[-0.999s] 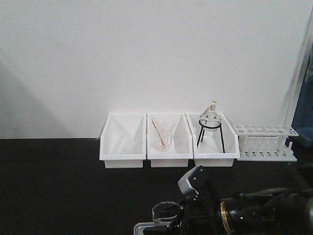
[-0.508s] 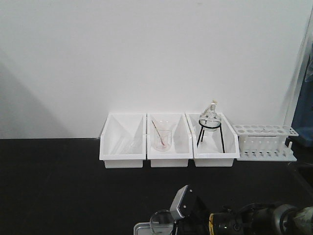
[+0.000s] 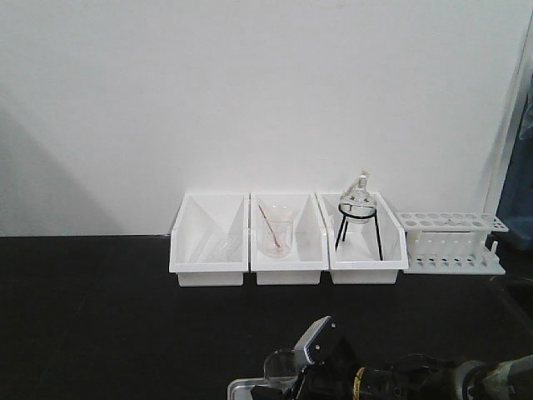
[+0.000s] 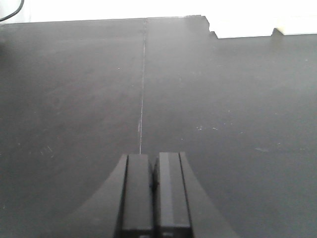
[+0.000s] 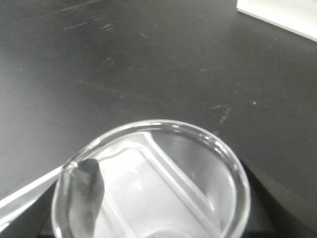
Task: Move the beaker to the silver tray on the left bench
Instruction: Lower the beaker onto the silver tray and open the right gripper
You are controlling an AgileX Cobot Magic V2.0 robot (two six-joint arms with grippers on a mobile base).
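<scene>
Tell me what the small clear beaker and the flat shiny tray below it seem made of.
The small clear beaker: probably glass; fully transparent, thick glossy rim catching highlights, though clear plastic isn't excluded. The flat shiny tray: likely metal, silvery and smooth; only a rounded corner and low rim show, so less sure.

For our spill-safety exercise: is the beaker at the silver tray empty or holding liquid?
Empty: the right wrist view looks through the beaker to the silver tray beneath, no liquid visible.
</scene>
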